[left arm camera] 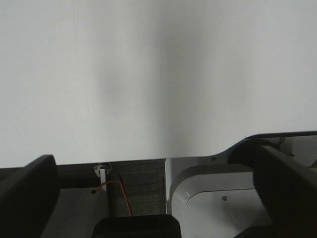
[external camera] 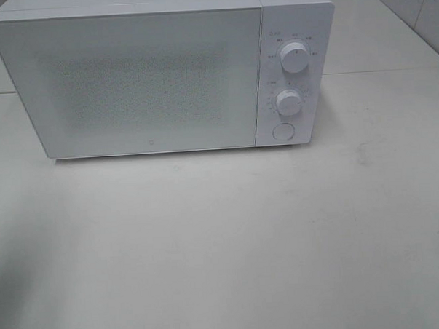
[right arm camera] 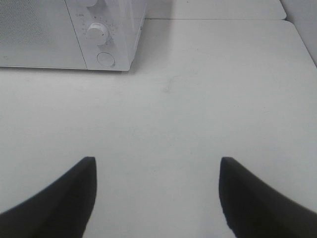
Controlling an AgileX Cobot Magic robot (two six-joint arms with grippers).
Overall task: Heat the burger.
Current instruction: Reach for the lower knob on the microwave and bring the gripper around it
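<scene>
The burger is not in view in any frame. A white microwave [external camera: 128,81] stands at the back of the white table [external camera: 223,244] with its door shut; its inside is hidden. It has two knobs [external camera: 293,57] and a round button [external camera: 283,131] on its right panel. Neither arm shows in the exterior high view. My right gripper [right arm camera: 157,161] is open and empty above the table, in front of and to the right of the microwave [right arm camera: 106,29]. My left gripper [left arm camera: 153,168] is open and empty over the table's edge.
The left wrist view shows the bare table top [left arm camera: 158,74], its edge, a grey-white arm base [left arm camera: 213,198] and a thin red wire [left arm camera: 124,196] below it. A tiled wall [external camera: 417,10] rises at the back right.
</scene>
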